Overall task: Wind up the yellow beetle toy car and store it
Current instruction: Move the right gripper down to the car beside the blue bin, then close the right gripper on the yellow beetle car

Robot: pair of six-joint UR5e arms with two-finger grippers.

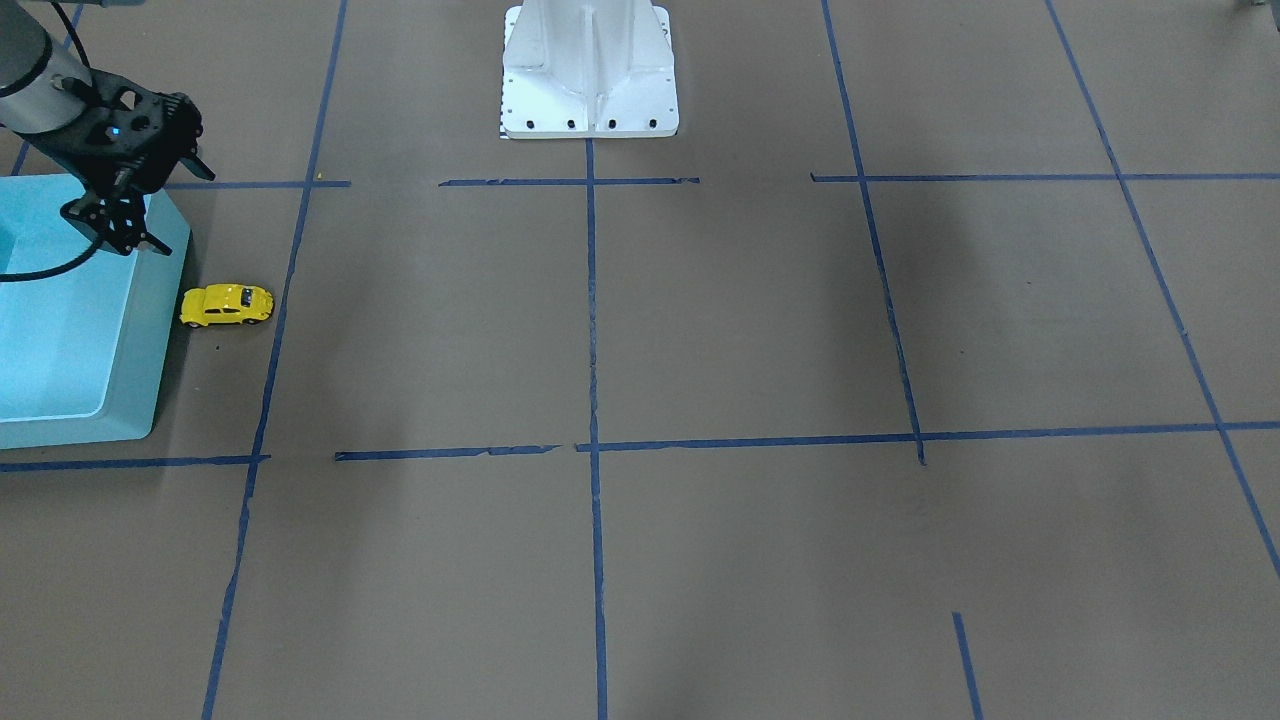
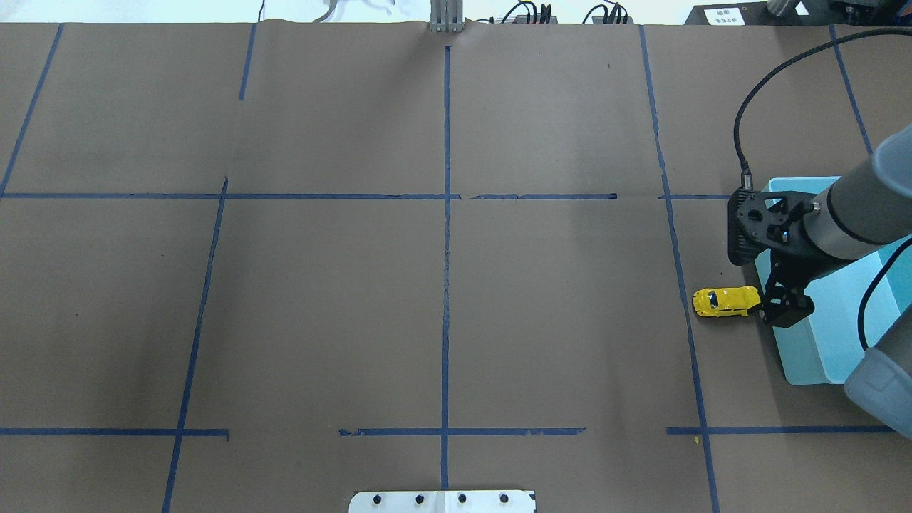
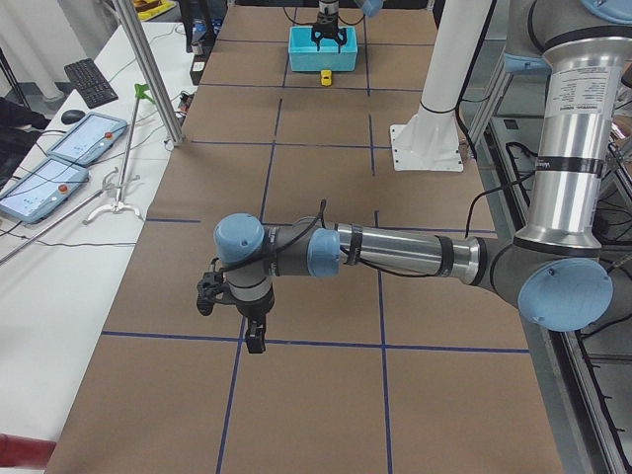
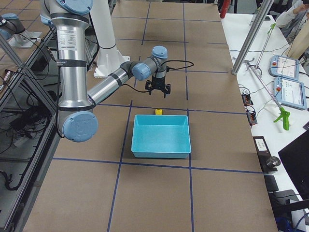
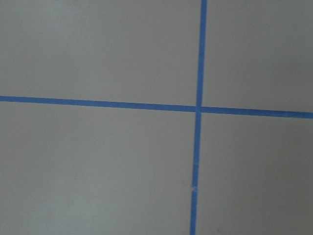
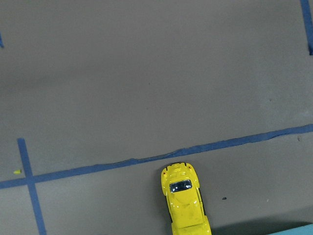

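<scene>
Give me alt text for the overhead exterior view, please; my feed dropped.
A yellow beetle toy car sits on the brown paper table at the view's right, next to a light blue bin. The right gripper hovers over the bin's edge beside the car, holding nothing.

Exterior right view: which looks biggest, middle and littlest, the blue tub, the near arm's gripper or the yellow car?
1. blue tub, by far the largest.
2. right gripper, clearly smaller; it hangs above the table, so its size is less sure.
3. yellow beetle toy car, tiny.
</scene>
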